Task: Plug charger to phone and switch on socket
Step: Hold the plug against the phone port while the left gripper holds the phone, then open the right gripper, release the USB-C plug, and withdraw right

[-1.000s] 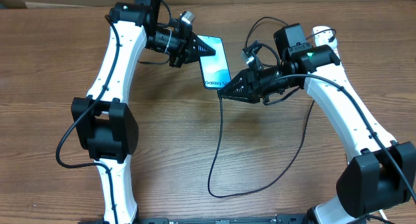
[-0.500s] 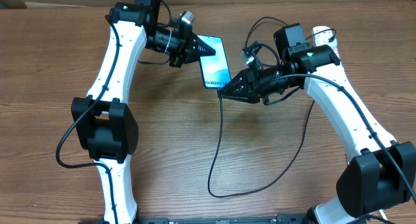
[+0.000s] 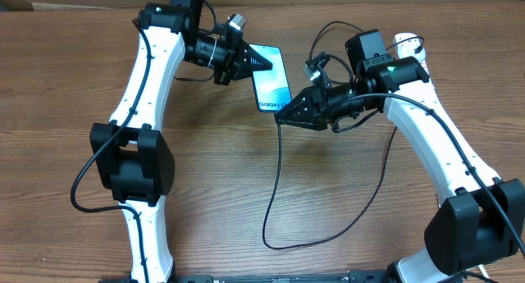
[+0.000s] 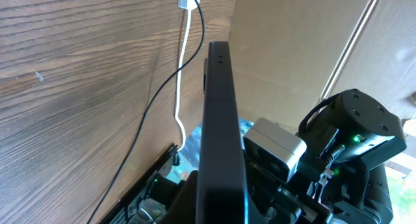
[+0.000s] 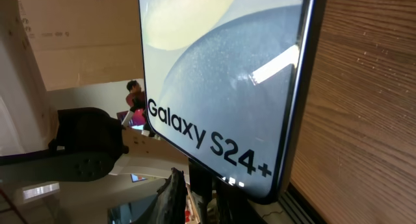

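The phone (image 3: 271,76) has a light-blue screen and is held up off the table, one side edge in my left gripper (image 3: 249,63), which is shut on it. The left wrist view shows it edge-on (image 4: 221,113). The right wrist view shows its screen reading "Galaxy S24+" (image 5: 214,68). My right gripper (image 3: 283,115) is shut on the charger's connector tip at the phone's lower short end (image 5: 250,195). Whether the tip is in the port is hidden. The black cable (image 3: 273,184) hangs down and loops over the table. The white socket (image 3: 405,42) is mostly hidden behind my right arm.
The thick white cord (image 4: 184,68) of the power strip and the thin black cable (image 4: 146,117) lie on the wooden table (image 3: 205,176). A cardboard wall (image 4: 292,36) stands behind the table. The cable's loop reaches toward the front edge (image 3: 283,244).
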`<state>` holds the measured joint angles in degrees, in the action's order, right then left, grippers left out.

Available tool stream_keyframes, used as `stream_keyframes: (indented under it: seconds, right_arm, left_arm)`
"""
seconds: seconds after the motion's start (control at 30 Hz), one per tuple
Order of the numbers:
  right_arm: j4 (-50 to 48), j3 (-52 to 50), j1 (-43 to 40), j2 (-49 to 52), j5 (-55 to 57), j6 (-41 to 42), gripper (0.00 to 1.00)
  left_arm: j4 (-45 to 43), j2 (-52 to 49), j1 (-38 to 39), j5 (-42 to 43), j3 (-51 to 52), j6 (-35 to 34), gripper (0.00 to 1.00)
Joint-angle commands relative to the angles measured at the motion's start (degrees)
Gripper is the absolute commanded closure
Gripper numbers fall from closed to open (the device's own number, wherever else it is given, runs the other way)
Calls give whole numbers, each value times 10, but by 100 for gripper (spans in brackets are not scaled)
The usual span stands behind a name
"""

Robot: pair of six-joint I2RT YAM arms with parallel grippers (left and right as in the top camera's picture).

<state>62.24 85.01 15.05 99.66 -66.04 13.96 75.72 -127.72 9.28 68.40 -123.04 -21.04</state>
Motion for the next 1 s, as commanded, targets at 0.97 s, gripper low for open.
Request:
stream_keyframes:
  seconds: [0.97]
  right_arm:
    - [-4,6,1,-9,-22,2,92]
  left_arm:
    - [-1,15,5,62,-9,-12,96]
